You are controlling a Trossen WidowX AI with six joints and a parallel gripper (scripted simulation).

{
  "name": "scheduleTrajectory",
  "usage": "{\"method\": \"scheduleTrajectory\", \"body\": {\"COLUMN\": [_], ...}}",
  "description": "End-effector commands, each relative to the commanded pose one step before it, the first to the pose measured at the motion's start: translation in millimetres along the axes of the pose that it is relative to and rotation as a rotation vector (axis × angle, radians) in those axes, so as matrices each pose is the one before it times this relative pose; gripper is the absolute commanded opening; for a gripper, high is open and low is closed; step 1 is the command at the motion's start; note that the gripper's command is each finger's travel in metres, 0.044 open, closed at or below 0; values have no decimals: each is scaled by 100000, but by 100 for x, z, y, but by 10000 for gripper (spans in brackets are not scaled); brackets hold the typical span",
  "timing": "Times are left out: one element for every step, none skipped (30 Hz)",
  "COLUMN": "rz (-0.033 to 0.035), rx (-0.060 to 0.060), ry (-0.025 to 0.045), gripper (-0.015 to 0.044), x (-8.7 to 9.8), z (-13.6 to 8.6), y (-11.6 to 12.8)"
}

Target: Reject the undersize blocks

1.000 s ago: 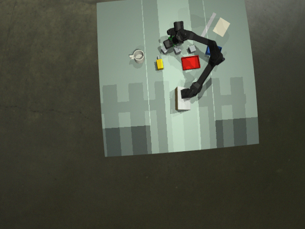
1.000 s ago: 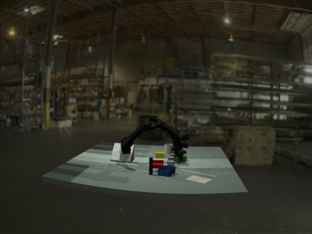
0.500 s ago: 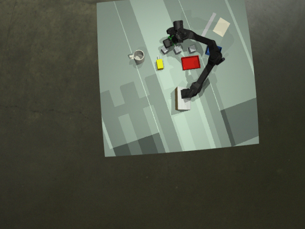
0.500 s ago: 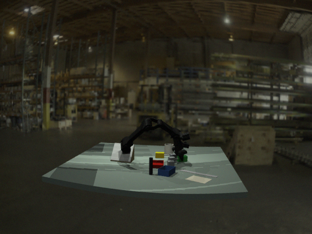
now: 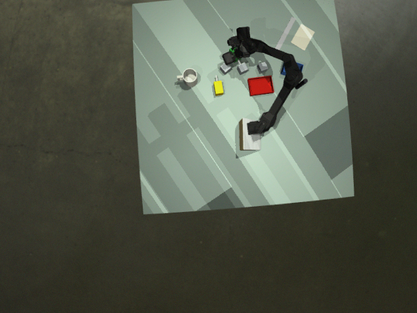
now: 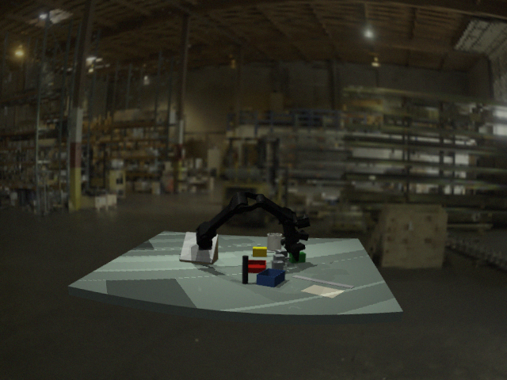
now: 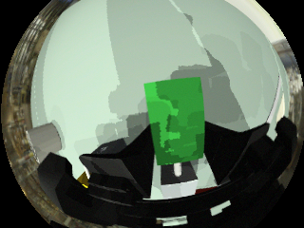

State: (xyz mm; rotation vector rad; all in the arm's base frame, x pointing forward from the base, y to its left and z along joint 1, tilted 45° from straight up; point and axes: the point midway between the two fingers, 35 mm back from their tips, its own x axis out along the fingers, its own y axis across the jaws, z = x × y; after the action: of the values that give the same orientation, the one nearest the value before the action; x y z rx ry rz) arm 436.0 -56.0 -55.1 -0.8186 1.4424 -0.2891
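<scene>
My gripper (image 5: pixel 234 53) (image 6: pixel 295 257) (image 7: pixel 173 123) is shut on the green GO gauge (image 6: pixel 302 256) (image 7: pixel 176 106), behind the row of steel blocks. The gauge's pale pin (image 7: pixel 178 169) points at the middle steel block (image 5: pixel 242 68) (image 7: pixel 179 189); how far it is in the hole, if at all, I cannot tell. A left steel block (image 5: pixel 225 68) and a right steel block (image 5: pixel 262 66) stand either side of it. The red reject tray (image 5: pixel 260 86) (image 6: pixel 257 267) stands in front of the blocks, with no block in it.
A yellow gauge-like piece (image 5: pixel 219 87) (image 6: pixel 259 251) lies left of the tray. A mug (image 5: pixel 189 77) (image 6: pixel 273 241) stands farther left. A blue bin (image 6: pixel 270 278), a black upright cylinder (image 6: pixel 245 270), a pale strip (image 5: pixel 285 32) and a beige sheet (image 5: pixel 302 36) are on the right.
</scene>
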Motion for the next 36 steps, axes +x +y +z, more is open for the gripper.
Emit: {"method": "scheduleTrajectory", "body": {"rz": [-52,0,0,0,0,0,0,0,0,-1,-1,-1,-1,-1,-1,0,0,0,0,0,0,0,0,-1,-1,-1,-1,-1,-1,-1,0,0,0,0,0,0], "rx": [147,1,0,0,0,1,1,2,2,3,3,3,3,4,3,2,1,0,0,0,1,1,2,3,3,3,4,4,4,3,2,1,0,0,0,1], "ry": [-860,-1,0,0,0,-1,-1,-2,-3,-3,-3,-4,-4,-4,-3,-2,-1,0,0,0,-1,-2,-2,-3,-3,-4,-4,-5,-5,-4,-2,-1,0,0,0,-1], "gripper": [0,0,0,0,0,0,0,0,0,0,0,0,0,0,0,0,0,0,0,0,0,0,0,0,0,0,0,0,0,0,0,0,0,0,0,0], "x": [-158,3,0,0,0,3,6,9,12,14,15,17,19,20,16,10,3,0,0,0,4,6,10,13,14,16,18,20,21,16,10,3,0,0,0,3], "z": [599,13,0,0,0,14,25,37,51,56,63,71,77,80,64,39,13,0,0,0,14,25,37,51,56,63,70,76,78,63,38,13,0,0,0,13], "y": [26,-1,0,0,0,0,1,1,1,2,2,2,2,3,2,1,0,0,0,0,1,1,2,3,3,4,4,5,5,4,3,1,0,0,0,0]}}
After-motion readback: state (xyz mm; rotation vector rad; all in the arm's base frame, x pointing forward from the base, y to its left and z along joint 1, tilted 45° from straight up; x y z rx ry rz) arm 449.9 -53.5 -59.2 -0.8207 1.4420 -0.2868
